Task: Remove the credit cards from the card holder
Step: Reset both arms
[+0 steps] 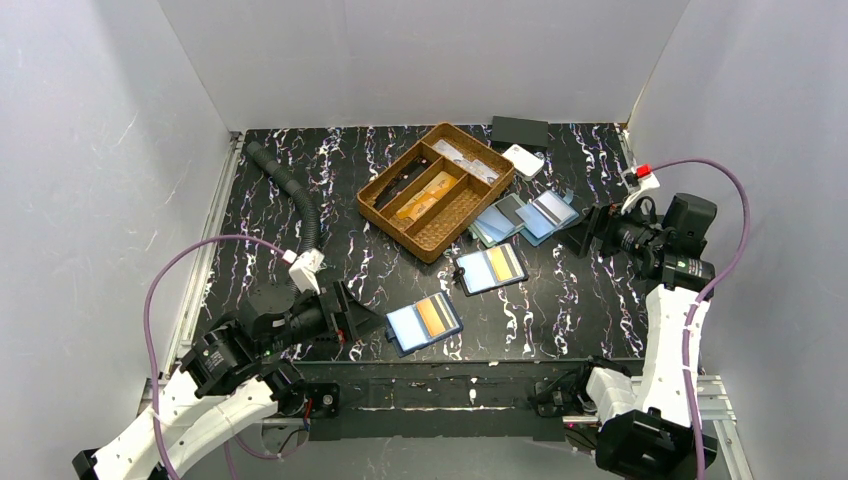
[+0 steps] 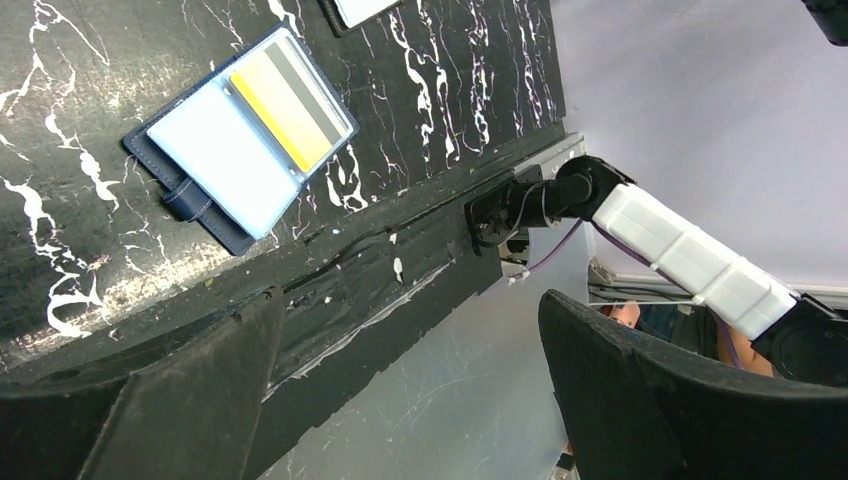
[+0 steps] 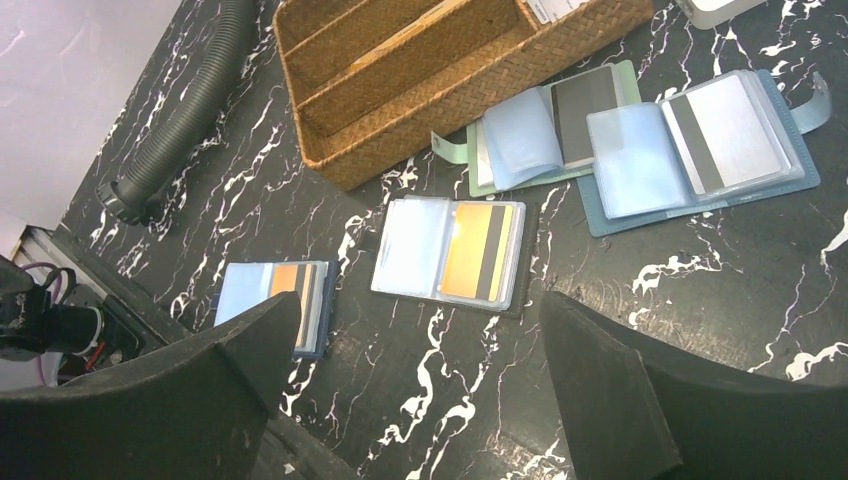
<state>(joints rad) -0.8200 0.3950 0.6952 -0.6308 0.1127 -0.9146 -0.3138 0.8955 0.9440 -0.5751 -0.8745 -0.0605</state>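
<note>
The black marbled table point(image 1: 560, 310) fills the scene between white walls; the two arms reach over it from its near edge. The left gripper point(image 1: 368, 318) hangs well above the table at the near left, just left of the near card holder point(image 1: 424, 322); its jaws are spread wide with nothing between them. The right gripper point(image 1: 590, 230) hangs at the right side, pointing left towards the holders there; its jaws too are spread wide and empty.

A woven basket point(image 1: 395, 227) with long compartments stands slantwise at the far middle; a black ribbed hose point(image 1: 300, 195) curves along the far left.

Four holders lie open and flat. The near card holder is dark blue, apart from the others; the middle card holder point(image 1: 490, 268) lies just near of the basket; a green holder point(image 1: 497, 218) and a light blue holder point(image 1: 548, 214) lie side by side at the basket's right, their edges overlapping.

One yellow-orange credit card point(image 1: 433, 316), with a dark stripe, sits behind the clear sleeve on the right page of the near card holder; a second credit card point(image 1: 499, 264) of the same colour sits likewise in the middle card holder; both are inside their sleeves. The green and light blue holders show grey cards.

A black box point(image 1: 519, 131) rests at the far edge; a small white device point(image 1: 523, 160) lies just near of it.
</note>
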